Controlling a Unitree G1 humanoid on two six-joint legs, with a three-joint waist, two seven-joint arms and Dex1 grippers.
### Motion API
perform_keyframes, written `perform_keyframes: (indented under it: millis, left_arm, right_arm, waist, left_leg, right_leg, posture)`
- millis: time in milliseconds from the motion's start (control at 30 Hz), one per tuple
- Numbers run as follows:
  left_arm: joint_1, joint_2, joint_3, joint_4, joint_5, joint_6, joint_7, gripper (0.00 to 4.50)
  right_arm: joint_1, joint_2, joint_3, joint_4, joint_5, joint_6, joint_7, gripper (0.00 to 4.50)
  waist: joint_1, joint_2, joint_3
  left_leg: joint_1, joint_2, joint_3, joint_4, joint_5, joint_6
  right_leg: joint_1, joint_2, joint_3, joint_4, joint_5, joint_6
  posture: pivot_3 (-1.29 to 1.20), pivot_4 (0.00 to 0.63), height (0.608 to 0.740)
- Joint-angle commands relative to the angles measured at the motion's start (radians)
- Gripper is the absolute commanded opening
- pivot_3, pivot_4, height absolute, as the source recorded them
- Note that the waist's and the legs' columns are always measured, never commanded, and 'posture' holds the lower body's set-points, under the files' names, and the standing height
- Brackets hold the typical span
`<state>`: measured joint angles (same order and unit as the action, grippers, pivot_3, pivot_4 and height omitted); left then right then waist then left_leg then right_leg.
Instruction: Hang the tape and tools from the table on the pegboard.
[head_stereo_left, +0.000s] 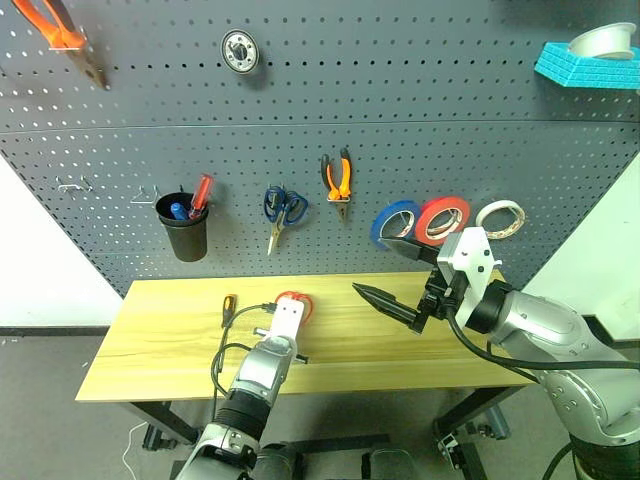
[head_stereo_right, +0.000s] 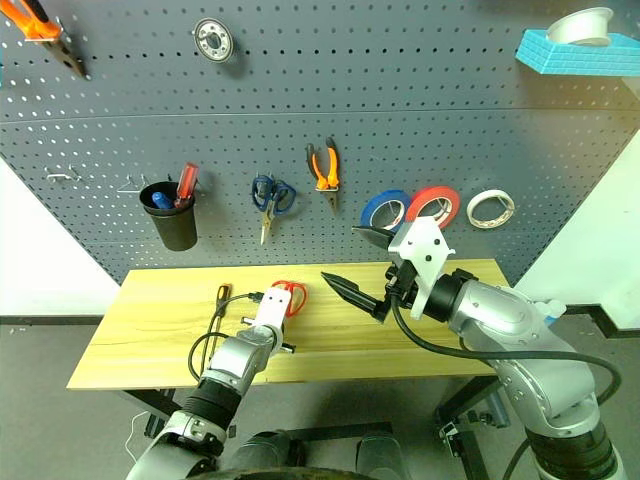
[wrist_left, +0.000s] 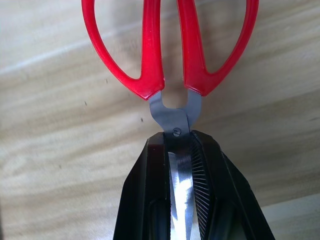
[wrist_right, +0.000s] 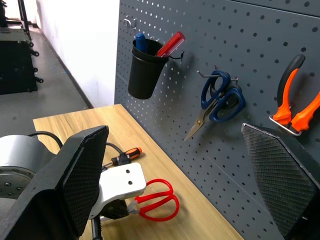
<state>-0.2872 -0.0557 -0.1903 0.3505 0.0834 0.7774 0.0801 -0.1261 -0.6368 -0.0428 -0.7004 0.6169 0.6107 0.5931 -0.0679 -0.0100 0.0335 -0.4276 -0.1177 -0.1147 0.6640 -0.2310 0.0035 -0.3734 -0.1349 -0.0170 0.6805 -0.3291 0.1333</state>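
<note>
Left gripper (wrist_left: 182, 200) jaws clamped on red scissors (wrist_left: 170, 55) blades, right gripper (head_stereo_left: 395, 275) jaws wide, empty

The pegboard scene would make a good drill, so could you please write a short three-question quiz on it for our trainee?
1. True or false: the left gripper is shut on the blades of the red scissors.
2. Which tool lies on the table beside the left gripper? A. pliers B. screwdriver C. hammer
3. What hangs on the pegboard between the blue scissors and the blue tape?

Key
1. True.
2. B.
3. The pliers.
</note>
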Motion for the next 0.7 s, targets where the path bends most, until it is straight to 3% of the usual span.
perform_keyframes:
  millis: [33,700]
  left_arm:
    - [-0.003,0.006,-0.032,-0.053,0.027,-0.033,-0.015,0.25]
    - [0.064,0.114,-0.233,-0.224,0.162,-0.36,-0.129,0.25]
  right_arm:
    - [-0.017,0.008,-0.006,-0.008,0.0,-0.021,0.003,4.5]
    - [-0.031,0.015,-0.002,0.011,-0.02,-0.033,0.015,4.5]
  waist:
    - [0.0,0.0,0.0]
    - [0.0,0.002,0.002]
  left_leg:
    - [0.0,0.0,0.0,0.0,0.0,0.0]
    - [0.0,0.0,0.0,-0.001,-0.002,0.001]
  right_leg:
    - [0.0,0.0,0.0,0.0,0.0,0.0]
    - [0.0,0.0,0.0,-0.002,0.0,0.0]
  posture:
    - [-0.17,0.0,0.681]
    - [-0.16,0.0,0.681]
